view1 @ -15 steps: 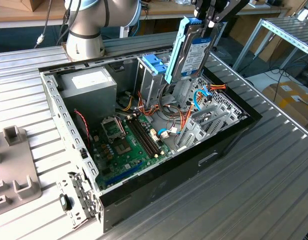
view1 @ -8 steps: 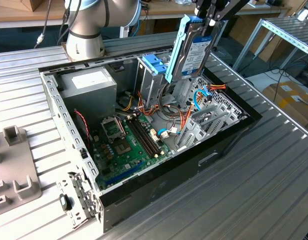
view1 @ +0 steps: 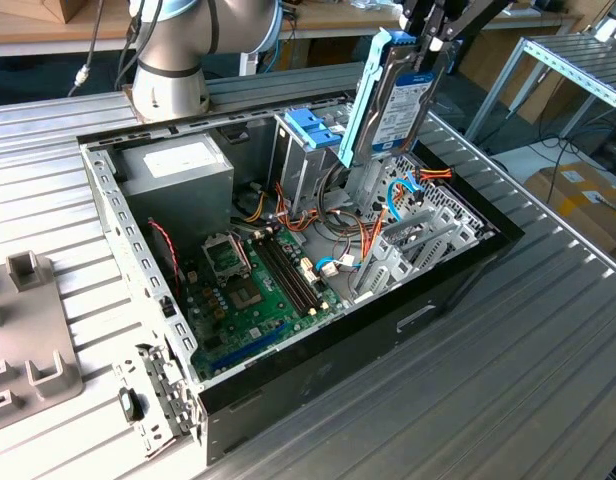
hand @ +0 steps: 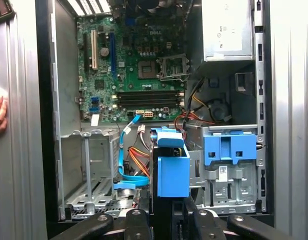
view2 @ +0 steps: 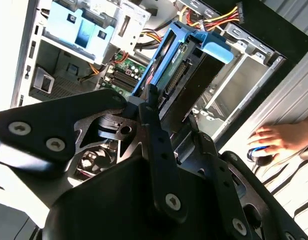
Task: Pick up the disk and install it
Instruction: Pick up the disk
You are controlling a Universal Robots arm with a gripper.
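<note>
We hold the disk [view1: 393, 100] upright above the open computer case [view1: 318, 370], the gripper [view1: 428, 55] with its jaws clamped on the disk's upper end. Doing this well, we judge, means squaring its edges to the empty bay [hand: 89, 170] and clearing the loose cables [view1: 371, 235].

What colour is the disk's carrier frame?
Light blue. The disk shows its frame best in the exterior view.

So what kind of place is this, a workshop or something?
Probably a robotics lab or test bench: an open computer case sits on a slotted aluminium table, the robot arm's base stands beside it, and a cardboard box lies nearby.
</note>
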